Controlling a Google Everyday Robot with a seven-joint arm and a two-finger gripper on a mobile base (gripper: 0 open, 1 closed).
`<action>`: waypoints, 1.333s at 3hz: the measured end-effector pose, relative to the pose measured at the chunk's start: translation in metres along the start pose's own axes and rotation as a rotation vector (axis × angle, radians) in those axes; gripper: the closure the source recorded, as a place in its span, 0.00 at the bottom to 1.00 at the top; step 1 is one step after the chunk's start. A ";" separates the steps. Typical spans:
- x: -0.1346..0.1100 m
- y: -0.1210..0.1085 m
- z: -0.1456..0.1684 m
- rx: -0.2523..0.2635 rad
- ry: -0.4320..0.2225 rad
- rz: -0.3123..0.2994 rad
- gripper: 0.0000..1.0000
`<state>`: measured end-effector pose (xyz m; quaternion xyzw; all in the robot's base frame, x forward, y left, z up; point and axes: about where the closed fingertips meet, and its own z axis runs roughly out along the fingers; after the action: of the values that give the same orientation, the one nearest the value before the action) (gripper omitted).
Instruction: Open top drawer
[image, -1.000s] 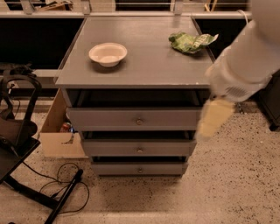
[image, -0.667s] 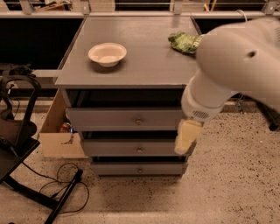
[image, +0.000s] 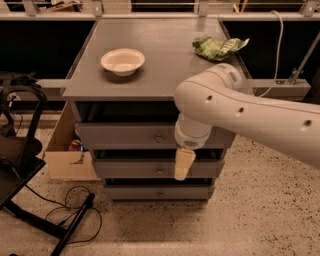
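Note:
The top drawer (image: 120, 136) is the uppermost of three grey drawers in a grey cabinet, with a small round knob (image: 158, 137) at its centre. Its front sits flush with the cabinet, under a dark gap below the top. My white arm (image: 225, 107) reaches in from the right across the cabinet's front. My gripper (image: 183, 164) hangs down in front of the second drawer (image: 130, 169), a little right of and below the top drawer's knob, and touches no knob. The third drawer (image: 150, 192) is at the bottom.
A white bowl (image: 123, 61) and a crumpled green bag (image: 217, 47) lie on the cabinet top (image: 165, 75). A cardboard box (image: 67, 150) stands at the cabinet's left. A black frame (image: 20, 150) and cables (image: 75, 212) are on the speckled floor at left.
My arm has swung left across the cabinet's front. The gripper has moved from the right edge of the drawers to just right of the knobs. The drawers have not moved.

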<state>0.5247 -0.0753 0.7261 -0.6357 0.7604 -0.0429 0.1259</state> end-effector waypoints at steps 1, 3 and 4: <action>-0.009 -0.030 0.033 -0.016 0.012 -0.015 0.00; -0.001 -0.081 0.077 -0.085 0.045 0.005 0.00; 0.004 -0.082 0.095 -0.107 0.048 0.044 0.26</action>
<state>0.6259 -0.0860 0.6525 -0.6236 0.7781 -0.0147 0.0745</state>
